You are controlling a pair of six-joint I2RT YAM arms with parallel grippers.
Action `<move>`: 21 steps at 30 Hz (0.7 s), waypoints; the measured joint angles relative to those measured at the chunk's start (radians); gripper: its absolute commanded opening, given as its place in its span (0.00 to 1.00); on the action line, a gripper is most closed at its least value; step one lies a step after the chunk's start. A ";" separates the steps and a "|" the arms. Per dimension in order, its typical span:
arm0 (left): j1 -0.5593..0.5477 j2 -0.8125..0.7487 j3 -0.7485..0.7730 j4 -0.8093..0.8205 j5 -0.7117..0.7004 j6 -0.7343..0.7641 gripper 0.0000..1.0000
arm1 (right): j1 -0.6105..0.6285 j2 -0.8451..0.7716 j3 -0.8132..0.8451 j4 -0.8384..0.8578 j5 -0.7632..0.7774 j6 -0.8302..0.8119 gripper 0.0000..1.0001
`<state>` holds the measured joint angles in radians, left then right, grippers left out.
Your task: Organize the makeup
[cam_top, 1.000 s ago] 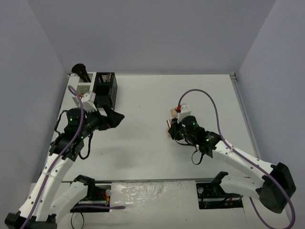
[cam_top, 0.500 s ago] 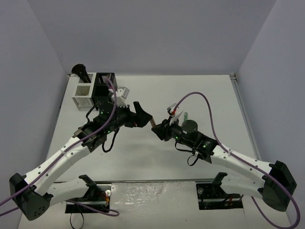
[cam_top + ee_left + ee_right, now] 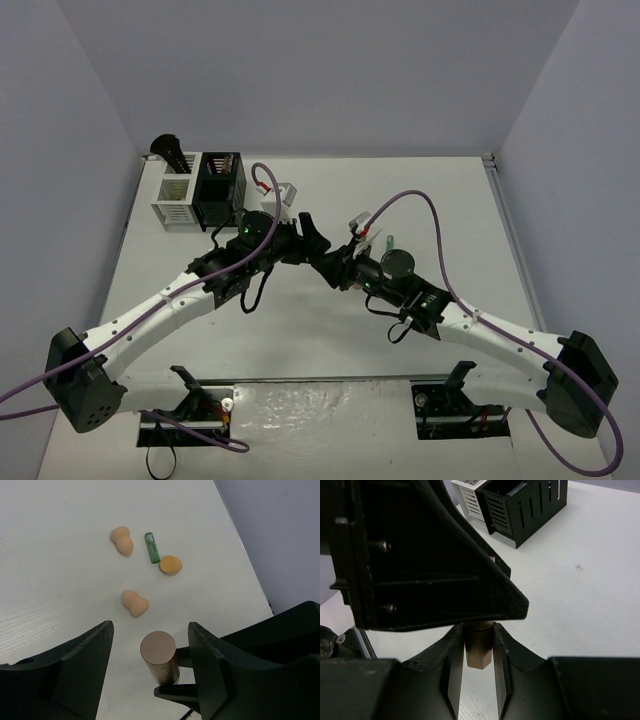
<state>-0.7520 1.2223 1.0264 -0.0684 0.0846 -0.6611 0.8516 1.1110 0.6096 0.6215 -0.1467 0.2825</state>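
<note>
Now rose-gold tube [image 3: 159, 652] sits btwn left pincer [image 3: 150, 630] jaws.

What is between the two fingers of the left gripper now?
A rose-gold tube, held by the right gripper, stands between them with a gap on each side; the left wrist view shows it.

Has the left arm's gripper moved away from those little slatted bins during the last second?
Yes. The left gripper has swung right, away from the black bin, toward the table's middle, where it now meets the right gripper.
</note>
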 measured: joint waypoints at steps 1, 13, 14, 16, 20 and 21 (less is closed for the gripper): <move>-0.004 0.004 0.000 0.001 -0.002 0.000 0.38 | 0.000 0.000 0.000 0.007 0.000 0.000 0.00; -0.018 0.007 0.001 0.028 -0.037 0.004 0.00 | 0.000 0.032 0.014 0.028 0.028 -0.006 0.84; -0.018 0.007 0.001 0.028 -0.042 0.008 0.00 | 0.000 0.032 0.015 0.025 0.035 -0.006 0.89; -0.018 0.007 0.001 0.024 -0.074 0.024 0.00 | 0.000 0.032 0.022 0.008 0.054 -0.013 0.97; 0.005 0.007 0.016 -0.016 -0.153 0.070 0.00 | 0.000 0.016 0.039 -0.071 0.129 -0.035 1.00; 0.027 0.007 0.026 -0.029 -0.172 0.087 0.00 | -0.002 0.006 0.043 -0.097 0.153 -0.042 1.00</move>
<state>-0.7246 1.2298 1.0528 -0.0970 -0.0878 -0.5741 0.8499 1.1167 0.6524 0.5246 0.0064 0.2404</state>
